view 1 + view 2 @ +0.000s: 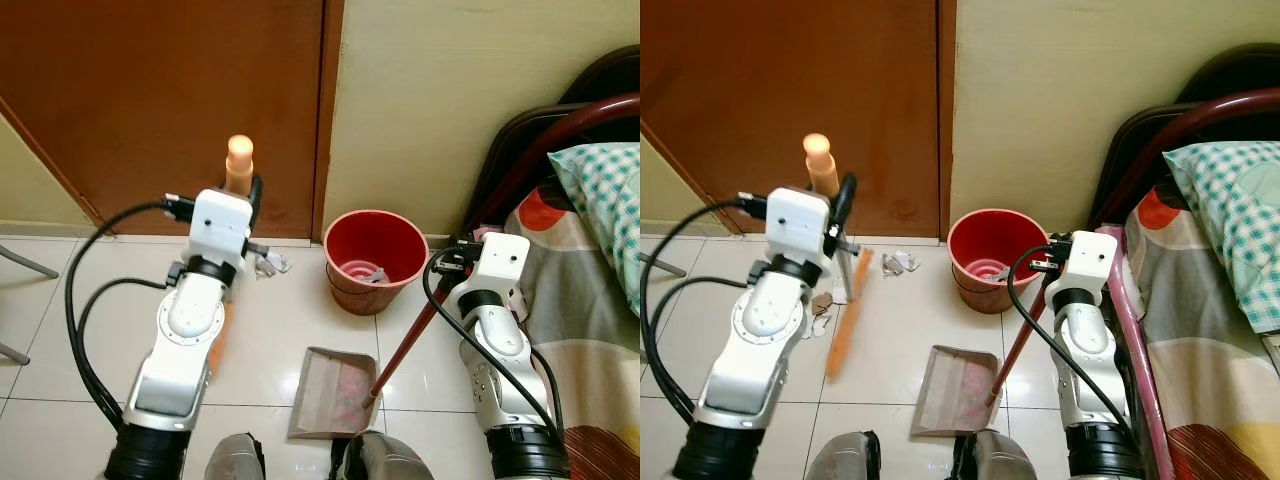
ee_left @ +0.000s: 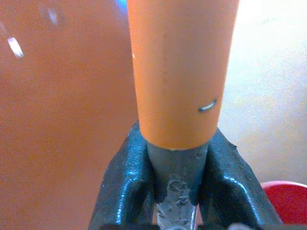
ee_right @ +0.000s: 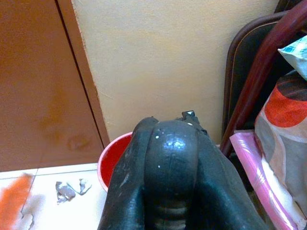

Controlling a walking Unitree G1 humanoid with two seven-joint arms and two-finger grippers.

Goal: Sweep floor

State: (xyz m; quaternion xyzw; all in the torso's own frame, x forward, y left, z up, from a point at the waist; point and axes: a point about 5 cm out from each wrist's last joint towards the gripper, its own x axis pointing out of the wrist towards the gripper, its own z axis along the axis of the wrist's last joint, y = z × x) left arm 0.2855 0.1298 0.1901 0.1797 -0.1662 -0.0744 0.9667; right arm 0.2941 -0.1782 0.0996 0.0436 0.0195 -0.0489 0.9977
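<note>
Closest to the camera, between the robot's feet, lies the dustpan [image 1: 952, 392], flat on the white tiled floor [image 1: 900, 320] with only a flat reddish tint on its empty blade. Litter is left: crumpled scraps of paper [image 1: 898, 263] sit near the foot of the brown door [image 1: 790, 100], and a few smaller bits [image 1: 821, 302] lie beside the left arm, all well apart from the pan. A red bucket [image 1: 985, 258] stands against the wall beyond the pan, with some litter inside, so it is probably where the sweepings go. The left gripper [image 1: 840, 215] is raised before the door, its two black fingers clamped on the grey neck of the broom [image 1: 845, 320] just under the orange grip, whose rounded top stands above the wrist; the orange lower part slants down to the tiles and is blurred. The right gripper [image 1: 462, 250] is held low beside the bed [image 1: 1210, 330], fingers closed around the dark red dustpan handle [image 1: 405, 340], which slopes down to the pan's rear edge.
</note>
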